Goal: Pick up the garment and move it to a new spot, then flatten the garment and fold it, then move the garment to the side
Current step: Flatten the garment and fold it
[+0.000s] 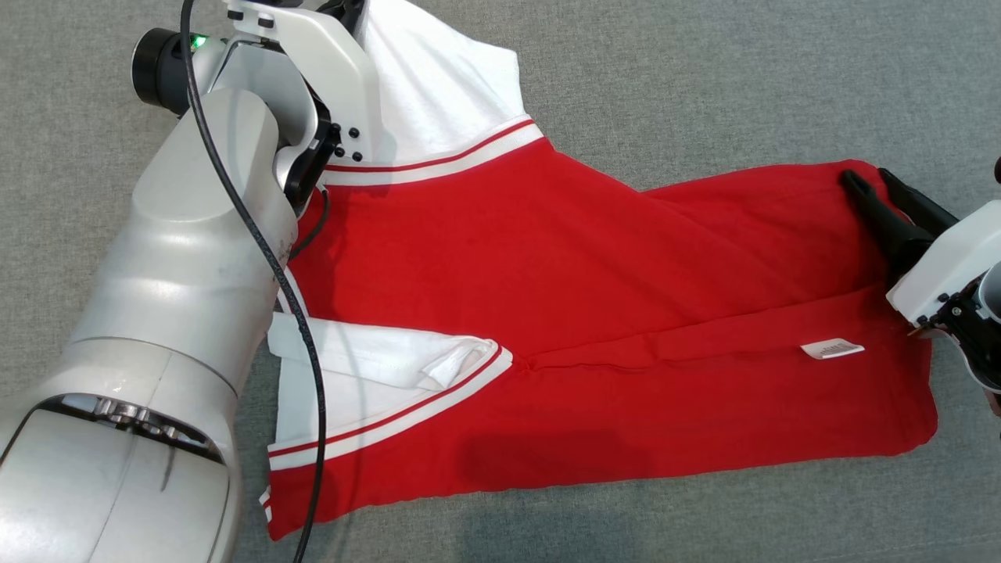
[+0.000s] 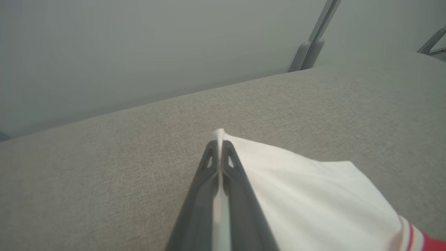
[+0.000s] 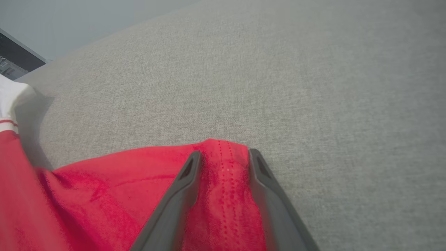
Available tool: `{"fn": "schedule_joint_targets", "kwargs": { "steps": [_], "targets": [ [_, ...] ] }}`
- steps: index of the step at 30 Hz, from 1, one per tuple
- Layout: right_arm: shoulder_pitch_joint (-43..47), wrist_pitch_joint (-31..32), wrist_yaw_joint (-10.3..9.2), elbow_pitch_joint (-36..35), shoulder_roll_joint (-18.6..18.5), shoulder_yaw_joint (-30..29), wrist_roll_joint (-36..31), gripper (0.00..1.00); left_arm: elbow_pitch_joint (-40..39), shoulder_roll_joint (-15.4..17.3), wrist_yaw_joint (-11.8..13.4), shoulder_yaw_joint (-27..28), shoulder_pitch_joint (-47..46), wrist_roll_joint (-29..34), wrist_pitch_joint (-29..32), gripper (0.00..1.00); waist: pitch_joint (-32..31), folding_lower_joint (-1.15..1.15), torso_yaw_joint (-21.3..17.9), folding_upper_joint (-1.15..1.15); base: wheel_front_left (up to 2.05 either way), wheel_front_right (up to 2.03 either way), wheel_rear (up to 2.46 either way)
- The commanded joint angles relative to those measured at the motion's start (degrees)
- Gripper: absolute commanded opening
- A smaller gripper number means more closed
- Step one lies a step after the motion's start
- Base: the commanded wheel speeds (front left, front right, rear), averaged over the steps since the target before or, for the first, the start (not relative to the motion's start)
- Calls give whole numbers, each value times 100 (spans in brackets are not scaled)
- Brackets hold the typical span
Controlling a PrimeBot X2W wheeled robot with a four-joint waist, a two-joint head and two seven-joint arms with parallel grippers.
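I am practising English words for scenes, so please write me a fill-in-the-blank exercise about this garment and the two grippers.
The left gripper pinches a ____ part of the garment.
The fingers of the right gripper straddle its ____ hem.
A small label lies nearer the ____ gripper.
Missing words: white; red; right.

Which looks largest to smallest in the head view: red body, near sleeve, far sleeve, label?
1. red body
2. near sleeve and far sleeve: alike, and the left arm hides part of the far one, so unranked
3. label
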Motion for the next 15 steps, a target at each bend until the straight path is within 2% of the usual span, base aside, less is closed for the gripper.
{"fn": "schedule_joint_targets", "kwargs": {
  "steps": [1,2,3,4,10,15],
  "targets": [
    [69,-14,-15,-70,-159,47,61,76,-103,194,-42,43,-275,-53,-71,0,-10,0,6,0,0,0,0],
    [75,-26,-15,-91,-172,85,62,52,-100,192,-45,40,-279,-66,-86,0,-17,0,6,0,0,0,0],
    [78,-47,-15,-113,-193,127,48,14,-97,191,-49,38,-281,-81,-100,0,-23,0,4,0,0,0,0],
    [81,-78,-15,-127,-209,154,46,0,-93,190,-53,32,-282,-94,-111,0,-29,0,3,0,0,0,0],
    [-80,-472,-15,-171,-327,185,3,0,-172,201,-85,14,-359,-161,-344,0,-13,0,15,0,0,0,0],
    [-502,-838,-15,51,-352,109,-58,0,-285,298,-103,27,-480,-208,-646,0,19,0,45,0,0,0,0]
  ]
}}
